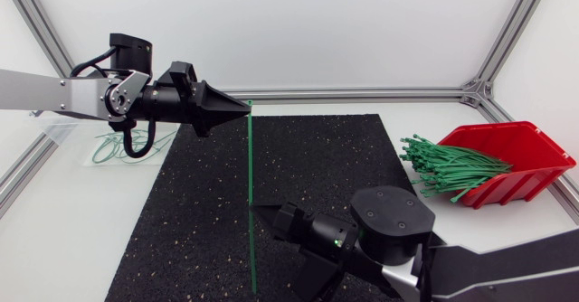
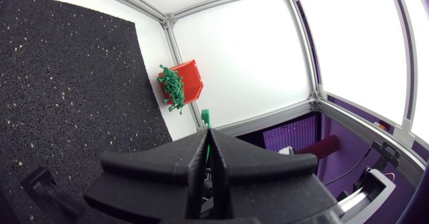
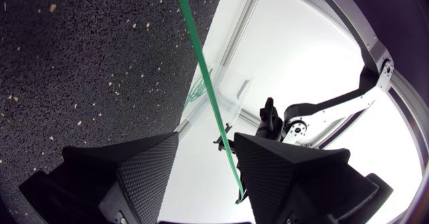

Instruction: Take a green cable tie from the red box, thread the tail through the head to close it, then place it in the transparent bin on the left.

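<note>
**Tie pinched at one end by the left claw, loose between the right claw's fingers**

The left gripper is seen pressed shut on one end of a green cable tie; a short green stub shows just past its fingertips. From there the strip is held out straight above the black mat and is carried between the spread fingers of the right gripper. It lies close against one finger, apart from the other, so it is not clamped there.

The tie is judged light, thin and springy. It is stiff enough along its length to hold a line, yet apt to bow sideways and to slip on smooth nylon. It is best taken on its flat faces, just short of the free end, so that the tip can be steered.

Whether the stub is the head cannot be made out. The far end is out beyond the right gripper, and it cannot be told whether it touches the mat. The spare ties spill from the red box. The transparent bin is partly hidden by the left arm.
</note>
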`<act>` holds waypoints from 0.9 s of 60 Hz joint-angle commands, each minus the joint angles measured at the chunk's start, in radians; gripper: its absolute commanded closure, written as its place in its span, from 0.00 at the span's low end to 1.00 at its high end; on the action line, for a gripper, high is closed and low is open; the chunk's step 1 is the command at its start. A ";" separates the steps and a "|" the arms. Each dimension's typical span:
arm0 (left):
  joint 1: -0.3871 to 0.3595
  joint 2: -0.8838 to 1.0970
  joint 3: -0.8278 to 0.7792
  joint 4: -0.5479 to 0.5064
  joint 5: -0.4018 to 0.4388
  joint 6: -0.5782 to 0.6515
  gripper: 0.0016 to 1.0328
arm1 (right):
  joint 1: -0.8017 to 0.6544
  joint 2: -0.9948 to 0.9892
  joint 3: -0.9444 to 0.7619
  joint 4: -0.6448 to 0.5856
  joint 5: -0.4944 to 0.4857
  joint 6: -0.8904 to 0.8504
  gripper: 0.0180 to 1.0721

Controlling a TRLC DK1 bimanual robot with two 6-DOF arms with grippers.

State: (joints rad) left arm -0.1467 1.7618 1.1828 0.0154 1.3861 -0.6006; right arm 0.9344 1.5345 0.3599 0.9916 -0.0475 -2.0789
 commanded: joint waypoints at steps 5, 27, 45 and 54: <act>-0.014 0.016 -0.017 -0.002 -0.004 0.021 0.96 | 0.014 -0.010 0.002 0.032 0.001 -0.015 0.45; -0.028 0.030 -0.012 -0.002 -0.024 0.021 0.96 | -0.045 -0.068 -0.090 0.032 -0.270 0.026 0.03; -0.028 0.036 -0.014 -0.002 -0.029 0.025 0.96 | -0.052 -0.034 -0.059 0.030 -0.327 0.033 0.03; -0.030 0.038 -0.011 -0.009 -0.029 0.025 0.96 | -0.054 -0.045 -0.064 0.028 -0.390 0.040 0.03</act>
State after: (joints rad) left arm -0.1688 1.7760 1.1824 0.0154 1.3556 -0.5903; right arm 0.8837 1.4834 0.2882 1.0145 -0.4236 -2.0449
